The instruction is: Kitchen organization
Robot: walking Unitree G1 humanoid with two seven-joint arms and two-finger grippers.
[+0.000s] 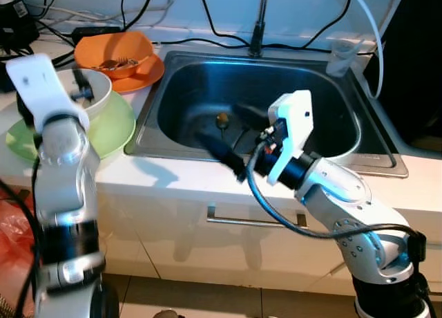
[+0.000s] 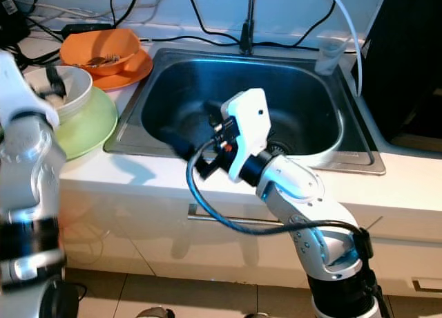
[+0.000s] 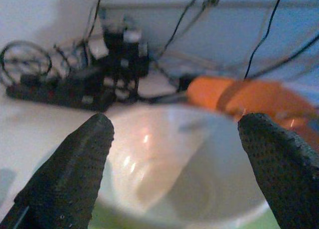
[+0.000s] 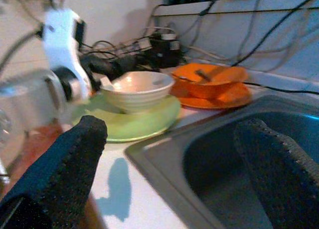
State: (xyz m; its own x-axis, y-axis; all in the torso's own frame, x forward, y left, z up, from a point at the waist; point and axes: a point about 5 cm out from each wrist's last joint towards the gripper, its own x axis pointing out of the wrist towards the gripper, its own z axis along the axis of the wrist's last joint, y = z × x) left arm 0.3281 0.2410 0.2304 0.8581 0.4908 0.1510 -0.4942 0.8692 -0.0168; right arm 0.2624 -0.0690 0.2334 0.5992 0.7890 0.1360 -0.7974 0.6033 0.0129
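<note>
Bowl (image 1: 93, 90) on green plate (image 1: 110, 131) sits between the spread left claw (image 3: 174, 154); closing squarely on its rim looks wise. Right claw (image 4: 169, 159) hovers spread over sink (image 1: 331, 124).

- White bowl (image 4: 137, 91): upright, looks empty, sitting on the green plate.
- Green plate (image 4: 149, 120): wide and shallow, flat on the counter (image 1: 173, 176) just left of the sink (image 1: 276, 104).
- Orange bowl (image 1: 114, 53): upright on an orange plate (image 1: 141, 76), behind the green one, with some cutlery inside.
</note>
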